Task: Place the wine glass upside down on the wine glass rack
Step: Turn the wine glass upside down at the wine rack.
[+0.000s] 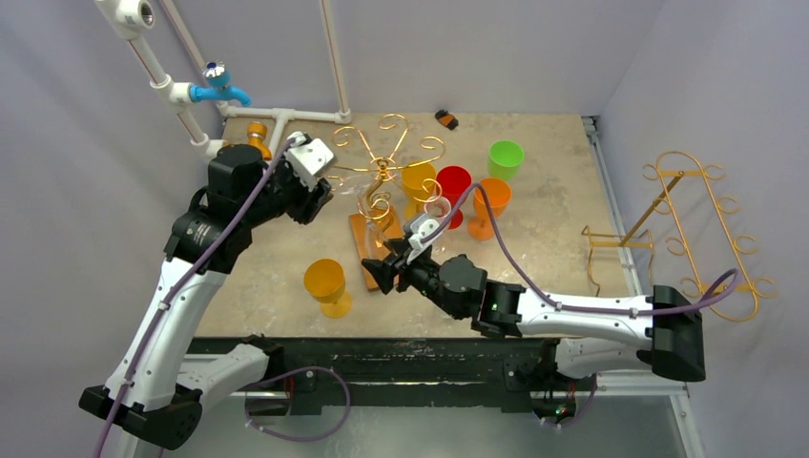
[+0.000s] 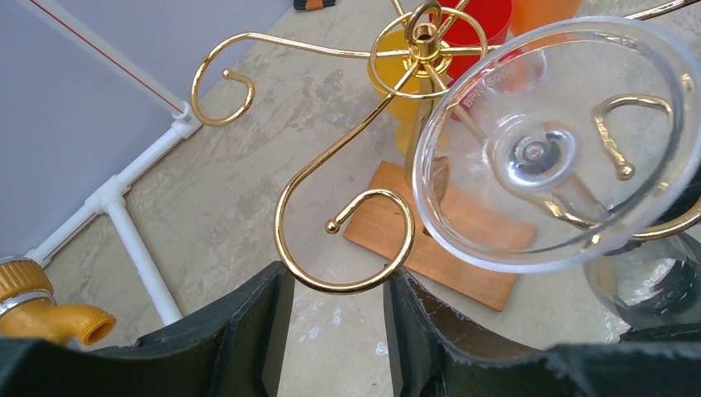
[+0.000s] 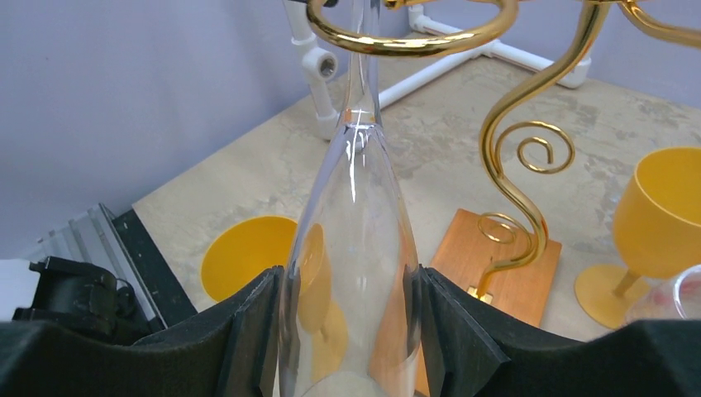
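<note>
Right gripper (image 3: 347, 277) closed on the bowl of the clear, narrow-bowled wine glass (image 3: 355, 165): the bowl fills the gap and both black fingers touch it. Glass is inverted, bowl toward the gripper; the stem passes up through a gold loop at one arm end of the gold wire wine glass rack (image 1: 382, 172). In the left wrist view the glass's round foot (image 2: 496, 215) sits above that arm, with the arm's gold hook end visible through it; whether the foot bears on the wire cannot be told. Rack stands upright on its rectangular wooden base (image 2: 397, 231), near the middle of the mottled beige table (image 1: 553, 229). Left gripper (image 2: 339, 277) is at the rack's left side, its fingers either side of the lower bend of another curled arm end; a gap remains between the jaws, and whether they press on the wire cannot be told. A yellow plastic goblet (image 1: 324, 281) stands on the table left of the right gripper, apart from the rack. To the right of the rack, grouped close together: a second yellow goblet (image 1: 417, 178), red cup (image 1: 453, 181), orange goblet (image 1: 491, 196), green cup (image 1: 506, 157). A second gold wire rack (image 1: 687, 229) lies beyond the table's right edge. White plastic pipework (image 1: 286, 114) runs along the far left corner, carrying a blue tap (image 1: 221, 88) and a yellow tap (image 2: 41, 310).
</note>
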